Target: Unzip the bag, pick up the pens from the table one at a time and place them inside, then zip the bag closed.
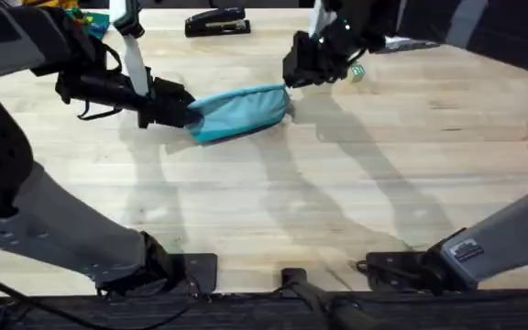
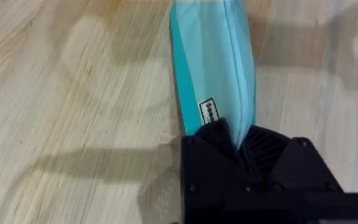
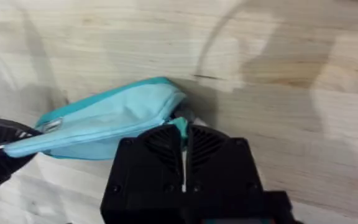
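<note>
**Teal pouch pinched at both ends on pale plank tabletop**

Wooden planks with clear grain make up the tabletop (image 1: 356, 183), crossed by soft arm shadows. At the far left corner sits some yellow and green clutter, too cut off to identify. The left end effector (image 1: 189, 114) is pressed together on the left end of the bag (image 1: 241, 112), which lies slightly left of centre toward the far side. A small white label (image 2: 209, 112) on the fabric carries dark print too small to read. A black stapler (image 1: 217, 22) rests at the far edge. The right end effector (image 1: 290, 81) pinches the small teal pull tab (image 3: 180, 127) at the bag's right end.
</note>
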Action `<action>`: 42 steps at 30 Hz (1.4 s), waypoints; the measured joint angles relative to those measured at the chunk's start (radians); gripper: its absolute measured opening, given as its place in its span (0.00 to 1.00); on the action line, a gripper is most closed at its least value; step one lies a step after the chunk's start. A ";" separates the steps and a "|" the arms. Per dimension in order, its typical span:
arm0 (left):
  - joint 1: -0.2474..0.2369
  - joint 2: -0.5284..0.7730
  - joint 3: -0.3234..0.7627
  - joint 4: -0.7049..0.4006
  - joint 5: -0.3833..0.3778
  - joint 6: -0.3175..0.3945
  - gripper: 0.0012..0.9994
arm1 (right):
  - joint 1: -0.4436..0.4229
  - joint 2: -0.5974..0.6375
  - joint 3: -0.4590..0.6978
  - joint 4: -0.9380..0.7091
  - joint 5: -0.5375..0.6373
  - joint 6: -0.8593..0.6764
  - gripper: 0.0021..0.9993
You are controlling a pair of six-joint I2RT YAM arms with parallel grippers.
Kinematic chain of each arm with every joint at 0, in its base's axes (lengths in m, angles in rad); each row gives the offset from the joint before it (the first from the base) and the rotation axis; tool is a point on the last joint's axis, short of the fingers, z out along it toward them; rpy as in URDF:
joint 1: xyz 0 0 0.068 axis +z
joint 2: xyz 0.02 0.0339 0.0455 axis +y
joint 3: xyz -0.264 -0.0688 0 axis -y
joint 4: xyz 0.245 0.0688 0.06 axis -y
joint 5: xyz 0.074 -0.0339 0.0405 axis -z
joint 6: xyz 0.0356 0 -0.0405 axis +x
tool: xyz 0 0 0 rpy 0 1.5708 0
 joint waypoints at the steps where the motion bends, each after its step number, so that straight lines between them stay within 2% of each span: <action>1: 0.000 0.000 0.000 0.000 0.002 0.000 0.04 | -0.009 0.002 -0.010 0.000 -0.011 -0.005 0.03; 16: -0.013 0.000 0.000 0.001 0.016 0.000 0.04 | -0.068 0.033 -0.025 0.018 -0.063 -0.037 0.03; 17: -0.013 0.000 0.000 0.001 0.011 0.000 0.04 | -0.068 0.031 -0.025 0.018 -0.041 -0.040 0.15; 22: 0.019 0.001 0.000 0.000 -0.043 0.000 0.04 | -0.147 -0.015 -0.025 0.010 0.126 -0.069 0.85; 23: 0.023 0.001 0.000 0.000 -0.048 0.000 0.04 | -0.158 -0.036 -0.025 0.005 0.147 -0.079 0.96; 24: 0.025 0.001 0.000 0.000 -0.050 0.000 0.04 | -0.160 -0.059 -0.025 -0.001 0.162 -0.083 0.99; 31: 0.025 0.001 0.000 0.001 -0.055 0.000 0.04 | -0.103 -0.280 -0.025 -0.102 0.201 -0.137 1.00; 42: 0.025 0.001 0.000 0.015 -0.058 0.000 0.04 | -0.009 -0.431 -0.025 -0.205 0.205 -0.211 1.00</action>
